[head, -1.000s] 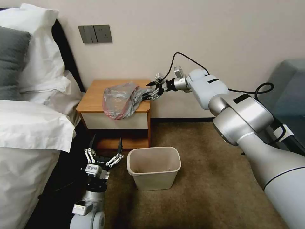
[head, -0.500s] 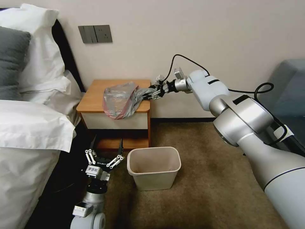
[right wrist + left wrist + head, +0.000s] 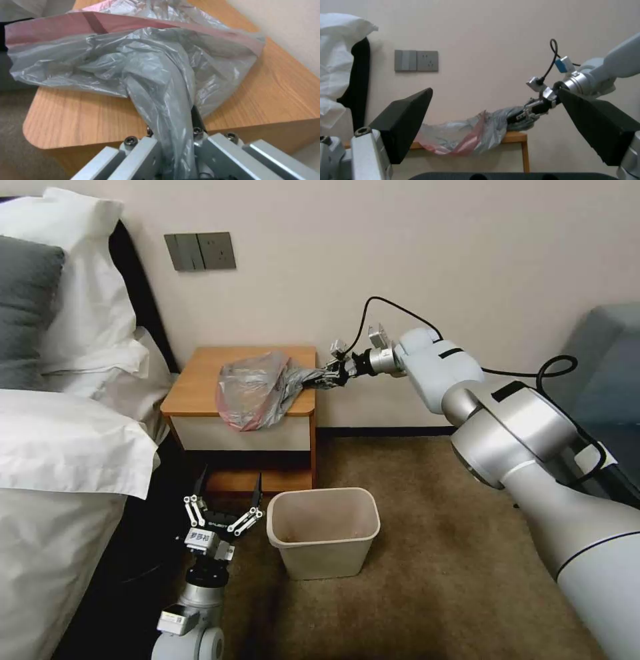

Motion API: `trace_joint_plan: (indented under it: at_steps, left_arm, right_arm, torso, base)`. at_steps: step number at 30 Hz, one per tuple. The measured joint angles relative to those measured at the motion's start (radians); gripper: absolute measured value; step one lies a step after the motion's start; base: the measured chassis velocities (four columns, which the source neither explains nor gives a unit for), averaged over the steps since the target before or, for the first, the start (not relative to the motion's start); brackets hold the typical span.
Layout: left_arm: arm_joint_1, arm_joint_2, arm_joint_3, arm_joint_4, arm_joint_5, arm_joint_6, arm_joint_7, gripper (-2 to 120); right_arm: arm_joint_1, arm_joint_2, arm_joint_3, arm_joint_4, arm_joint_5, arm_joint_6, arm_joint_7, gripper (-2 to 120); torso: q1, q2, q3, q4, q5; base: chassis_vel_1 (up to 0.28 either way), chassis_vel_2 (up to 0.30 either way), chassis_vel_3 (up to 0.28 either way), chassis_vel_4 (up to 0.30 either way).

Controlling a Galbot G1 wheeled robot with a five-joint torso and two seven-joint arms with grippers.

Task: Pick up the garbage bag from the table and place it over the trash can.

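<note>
Grey-black left gripper [image 3: 227, 495]: held at about table height, left of the trash can, fingers spread, nothing gripped.
Trash can [image 3: 323, 531]: set on the carpet before the table.
Garbage bag [image 3: 257, 387]: draped on the table [image 3: 193, 387], apparently partly lifted.
Right gripper [image 3: 325, 374]: clenched on the bag's gathered grey end at the table's right edge.
</note>
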Motion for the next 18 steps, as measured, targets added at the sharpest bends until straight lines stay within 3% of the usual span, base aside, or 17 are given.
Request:
trace_joint_plan:
  at_steps: [9, 18]
  left_arm:
    - [-0.003, 0.000, -0.003, 0.007, -0.001, 0.000, -0.004, 95]
    - [-0.016, -0.003, -0.064, -0.012, -0.035, 0.002, -0.073, 94]
  right_arm:
    - [0.001, -0.001, 0.025, 0.019, 0.013, 0.015, -0.036, 0]
    - [0.010, -0.078, 0.037, 0.094, 0.067, 0.046, -0.189, 0]
  torso:
    - [0.000, 0.000, 0.000, 0.0001, 0.0000]
    - [0.000, 0.000, 0.000, 0.0002, -0.0001]
  base:
    - [0.000, 0.000, 0.000, 0.000]
    - [0.000, 0.000, 0.000, 0.000]
